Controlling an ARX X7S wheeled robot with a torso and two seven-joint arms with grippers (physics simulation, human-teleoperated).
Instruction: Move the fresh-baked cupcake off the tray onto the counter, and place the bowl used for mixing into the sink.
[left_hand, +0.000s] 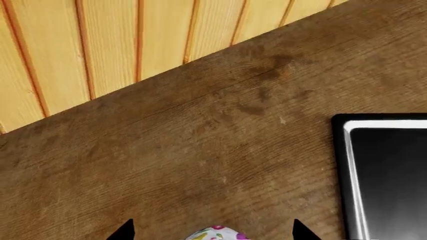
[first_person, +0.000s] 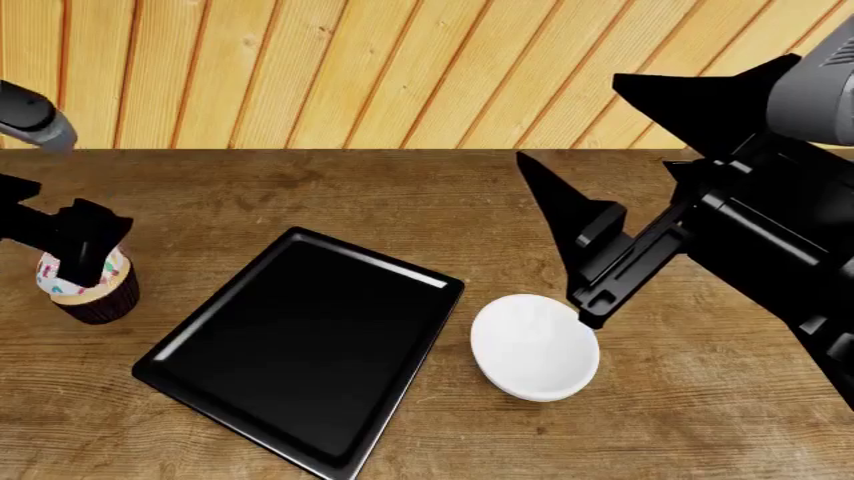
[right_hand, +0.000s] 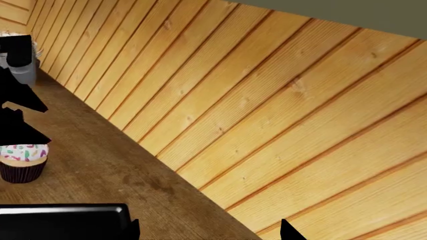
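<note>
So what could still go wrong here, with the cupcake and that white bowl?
The cupcake already stands on the counter, left of the tray, with the left gripper open just above it. Pulling away carelessly might tip it or smear the frosting. The right gripper hangs open above the bowl; the bowl's smooth, shallow rim might slip from a pinch. No sink is in view, so carrying the bowl there may mean a long reach or turn.

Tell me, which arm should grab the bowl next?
Probably the right. Its end effector hangs just above the bowl, beside the tray. The left end effector is far off across the counter, just above the cupcake.
</note>
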